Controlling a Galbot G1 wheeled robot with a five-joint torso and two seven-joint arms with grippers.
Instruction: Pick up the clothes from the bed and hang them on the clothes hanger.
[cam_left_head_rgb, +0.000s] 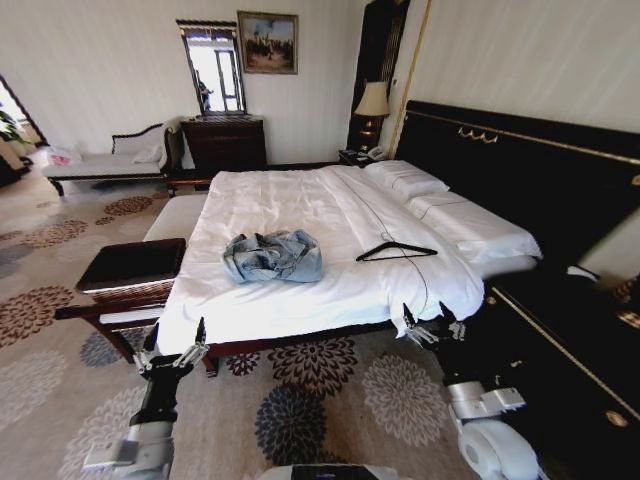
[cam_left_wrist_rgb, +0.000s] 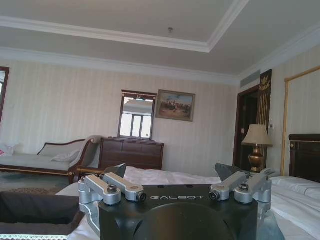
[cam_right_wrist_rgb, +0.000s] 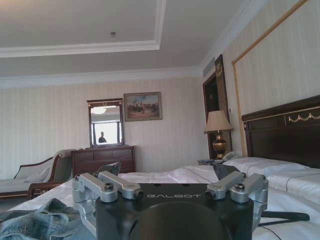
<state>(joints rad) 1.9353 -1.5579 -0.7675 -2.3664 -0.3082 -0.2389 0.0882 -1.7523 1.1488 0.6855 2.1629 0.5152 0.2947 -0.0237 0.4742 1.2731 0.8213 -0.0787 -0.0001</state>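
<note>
The light blue denim clothes (cam_left_head_rgb: 272, 256) lie crumpled on the white bed (cam_left_head_rgb: 300, 200), near the side closest to me. The black clothes hanger (cam_left_head_rgb: 395, 250) lies flat on the sheet to their right, apart from them. My left gripper (cam_left_head_rgb: 172, 350) hangs open and holds nothing, below the bed's near left corner. My right gripper (cam_left_head_rgb: 432, 325) is open too, just off the near right corner. In the right wrist view the clothes (cam_right_wrist_rgb: 40, 220) and the clothes hanger (cam_right_wrist_rgb: 285, 216) lie on either side of the open right gripper (cam_right_wrist_rgb: 167, 170). The left gripper (cam_left_wrist_rgb: 175, 170) faces across the bed (cam_left_wrist_rgb: 165, 176).
A long white-cushioned bench (cam_left_head_rgb: 130, 265) stands against the bed's left side, with a dark basket on it. The tall black headboard (cam_left_head_rgb: 520, 170) and dark furniture (cam_left_head_rgb: 570, 340) close the right. A daybed (cam_left_head_rgb: 110, 165), dresser (cam_left_head_rgb: 225, 145) and lamp (cam_left_head_rgb: 372, 100) line the far wall.
</note>
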